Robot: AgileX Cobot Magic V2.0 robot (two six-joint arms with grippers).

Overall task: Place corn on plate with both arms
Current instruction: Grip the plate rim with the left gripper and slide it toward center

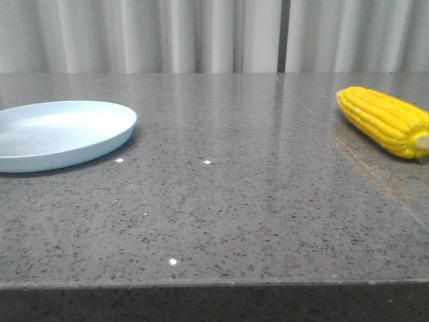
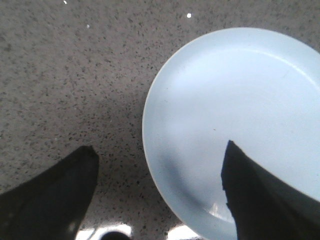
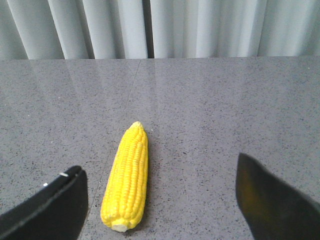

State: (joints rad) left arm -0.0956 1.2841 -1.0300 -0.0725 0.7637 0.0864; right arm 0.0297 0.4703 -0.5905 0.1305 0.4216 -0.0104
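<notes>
The yellow corn (image 1: 385, 121) lies on the grey table at the right, its pale cut end toward the front. The pale blue plate (image 1: 60, 131) sits empty at the left. Neither gripper shows in the front view. In the right wrist view the corn (image 3: 126, 177) lies between the open fingers, nearer one of them; my right gripper (image 3: 160, 200) is open and empty above the table. In the left wrist view my left gripper (image 2: 160, 192) is open and empty above the plate's rim (image 2: 150, 150), one finger (image 2: 260, 195) over the plate.
The grey speckled stone table (image 1: 234, 201) has its front edge near the bottom of the front view. Pale curtains (image 1: 214, 33) hang behind the table.
</notes>
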